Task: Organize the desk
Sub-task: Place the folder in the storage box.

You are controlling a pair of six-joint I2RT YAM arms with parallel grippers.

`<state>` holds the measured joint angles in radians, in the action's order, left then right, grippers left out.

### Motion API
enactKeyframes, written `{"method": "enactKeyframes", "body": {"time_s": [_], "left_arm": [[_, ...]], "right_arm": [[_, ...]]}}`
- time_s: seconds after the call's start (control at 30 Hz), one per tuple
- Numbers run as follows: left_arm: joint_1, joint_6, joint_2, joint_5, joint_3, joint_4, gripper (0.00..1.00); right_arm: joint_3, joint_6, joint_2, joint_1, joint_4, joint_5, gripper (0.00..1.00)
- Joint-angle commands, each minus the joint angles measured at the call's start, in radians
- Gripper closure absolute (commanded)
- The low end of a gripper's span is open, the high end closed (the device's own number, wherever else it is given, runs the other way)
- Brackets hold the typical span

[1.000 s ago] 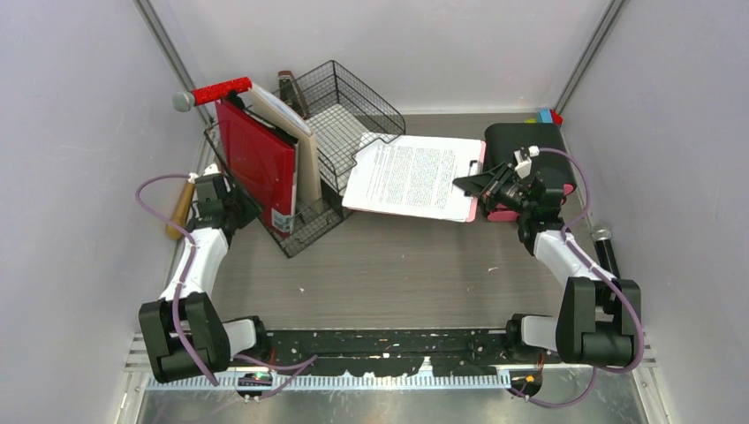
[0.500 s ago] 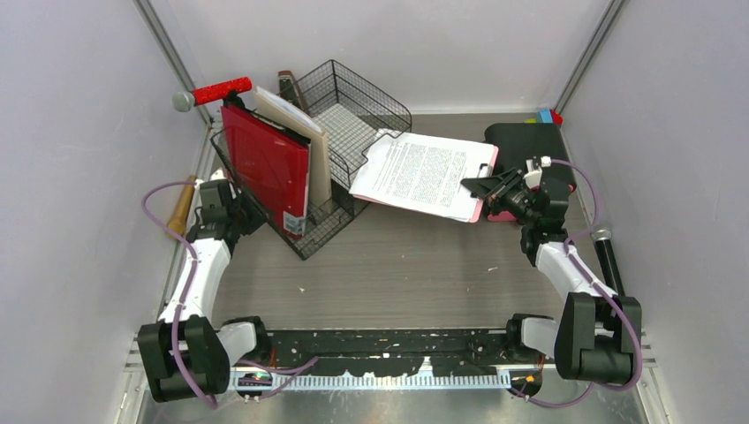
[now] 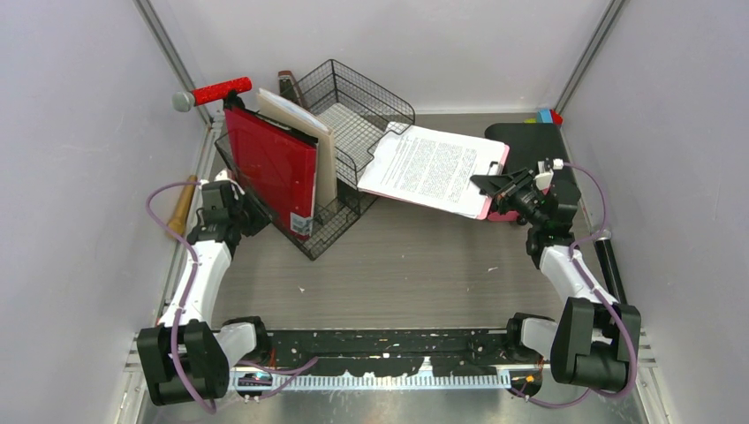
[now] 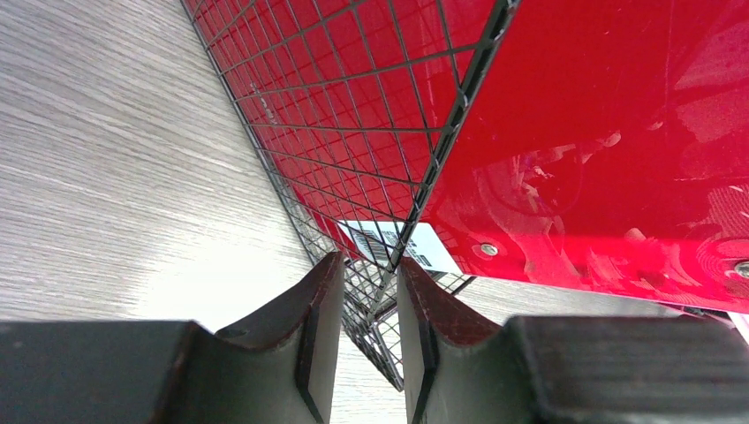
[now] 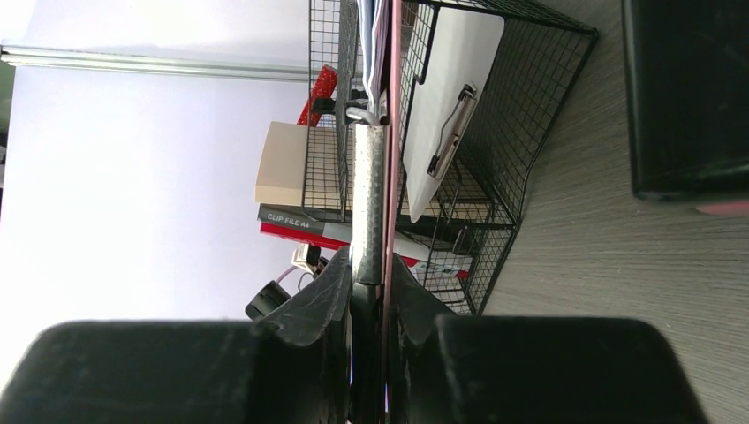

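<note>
Top view, left to right. A wooden handle (image 3: 181,206) lies along the left wall, and a red-handled tool (image 3: 220,90) with a grey head sits in the upper left corner. The left gripper (image 3: 250,218) reaches right to the near left corner of a black wire rack (image 3: 371,95), which stands askew to the walls in the upper centre. In the rack stand a red folder (image 3: 274,170) and, behind it, a beige folder (image 3: 305,128).

In the left wrist view the fingers (image 4: 318,309) are part open, astride the rack's corner wire, with the red folder filling the upper right behind the mesh.

A clipboard (image 3: 435,168) with printed sheets spans from the rack's right rim toward the right. The right gripper (image 3: 493,184) holds its clip end, and the right wrist view shows the jaws closed tight on the metal clip and the pink board edge. Behind this gripper stands a black drawer unit (image 3: 528,140); a black cylinder (image 3: 608,261) lies along the right wall.

The desk (image 3: 397,265), grey and streaked, fills the centre and lower frame below both grippers. Its bare stretch lies between the two arms, and the clipboard's held end hangs clear above it.
</note>
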<state>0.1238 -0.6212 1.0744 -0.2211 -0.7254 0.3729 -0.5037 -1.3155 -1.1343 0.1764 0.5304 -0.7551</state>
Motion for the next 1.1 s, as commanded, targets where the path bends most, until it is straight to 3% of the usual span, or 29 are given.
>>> {"method": "enactKeyframes", "body": {"time_s": [0.0,0.8,1.07], "left_arm": [[0.003,0.005,-0.036,0.02,0.013,-0.012,0.7],[0.001,0.021,-0.043,-0.011,0.025,-0.031,0.7],[-0.015,0.095,-0.059,-0.088,0.022,0.01,0.79]], "right_arm": [[-0.031,-0.033,0.039,0.045,0.136,0.138,1.0],[0.042,-0.068,0.021,0.041,0.253,0.241,1.0],[0.05,-0.073,0.006,0.032,0.268,0.265,1.0]]}}
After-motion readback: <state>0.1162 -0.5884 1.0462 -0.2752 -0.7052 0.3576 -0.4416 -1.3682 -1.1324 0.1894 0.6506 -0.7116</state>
